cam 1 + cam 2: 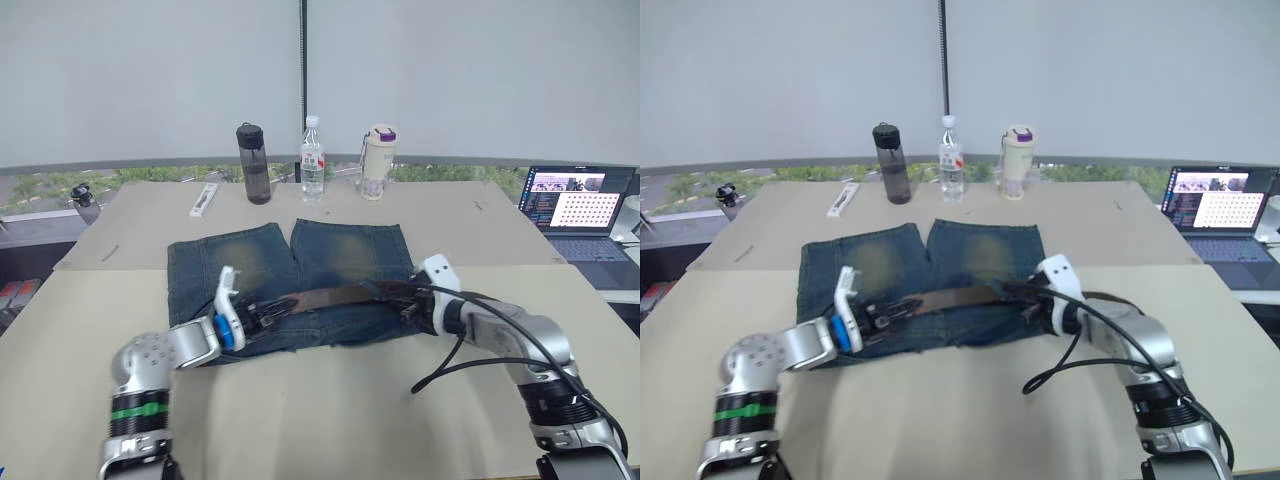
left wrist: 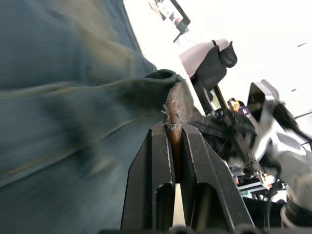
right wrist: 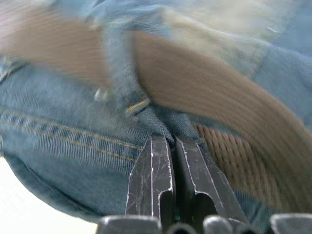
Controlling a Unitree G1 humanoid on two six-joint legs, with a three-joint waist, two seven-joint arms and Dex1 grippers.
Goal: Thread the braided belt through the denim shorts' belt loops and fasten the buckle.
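The denim shorts (image 1: 240, 255) lie flat on the table with the waistband toward me. The braided belt (image 1: 340, 296) runs along that waistband as a dark brown strap. My left gripper (image 1: 268, 312) is at the belt's left end, and the left wrist view shows its fingers (image 2: 158, 161) shut on the brown strap (image 2: 174, 105). My right gripper (image 1: 408, 306) is moving at the waistband's right part. There its fingers (image 3: 156, 170) pinch a fold of denim just below a belt loop (image 3: 117, 68) that the belt (image 3: 195, 87) passes under. I cannot make out the buckle.
A dark bottle (image 1: 253, 164), a clear water bottle (image 1: 312, 160) and a cream tumbler (image 1: 377, 162) stand behind the shorts. A white flat object (image 1: 203, 200) lies at the back left. An open laptop (image 1: 578, 212) sits at the right. A black cable (image 1: 450, 370) loops off my right arm.
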